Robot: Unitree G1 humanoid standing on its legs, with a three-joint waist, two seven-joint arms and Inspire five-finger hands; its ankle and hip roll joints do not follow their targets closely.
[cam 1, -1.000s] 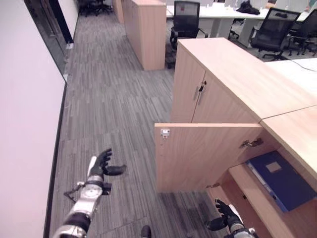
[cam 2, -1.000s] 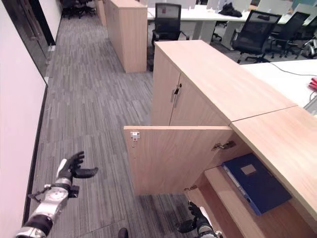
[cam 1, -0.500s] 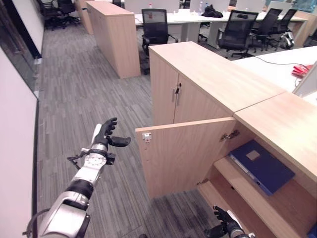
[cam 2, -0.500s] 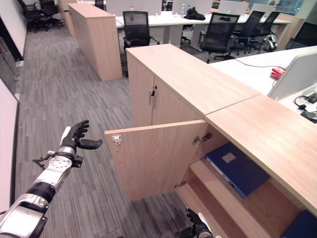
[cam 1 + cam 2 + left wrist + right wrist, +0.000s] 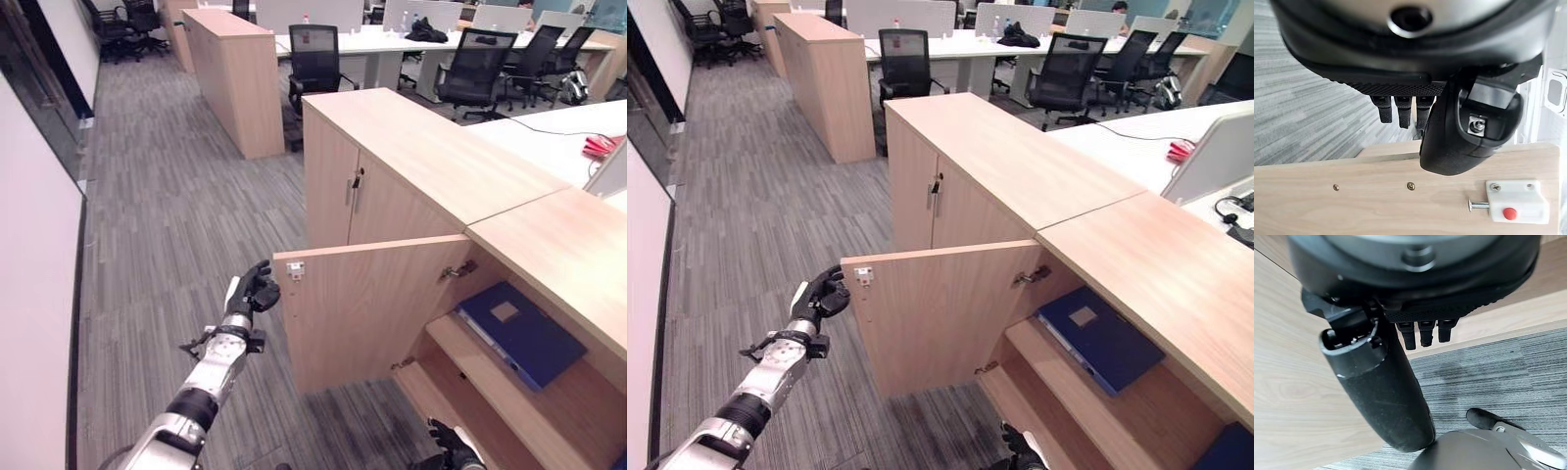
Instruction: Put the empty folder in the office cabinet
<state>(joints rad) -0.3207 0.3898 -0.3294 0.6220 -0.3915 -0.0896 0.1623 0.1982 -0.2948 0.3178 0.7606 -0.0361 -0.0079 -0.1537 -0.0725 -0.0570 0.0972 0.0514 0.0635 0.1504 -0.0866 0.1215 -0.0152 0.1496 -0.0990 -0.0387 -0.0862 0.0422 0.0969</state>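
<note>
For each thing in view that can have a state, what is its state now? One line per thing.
cabinet door: swung open.
neighbouring cabinet doors: closed.
blue folder: lying flat on the shelf inside the open cabinet.
left hand: at the door's free edge; grip unclear.
right hand: low in front of the cabinet, fingers relaxed, holding nothing.

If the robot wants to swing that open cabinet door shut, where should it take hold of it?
Probably the free outer edge of the open cabinet door, near the top corner by the white latch, coming from the aisle side. That edge lies farthest from the hinges, so it likely swings easiest. The left hand is already there. The blue folder lies flat on the shelf, behind the door's path.
</note>
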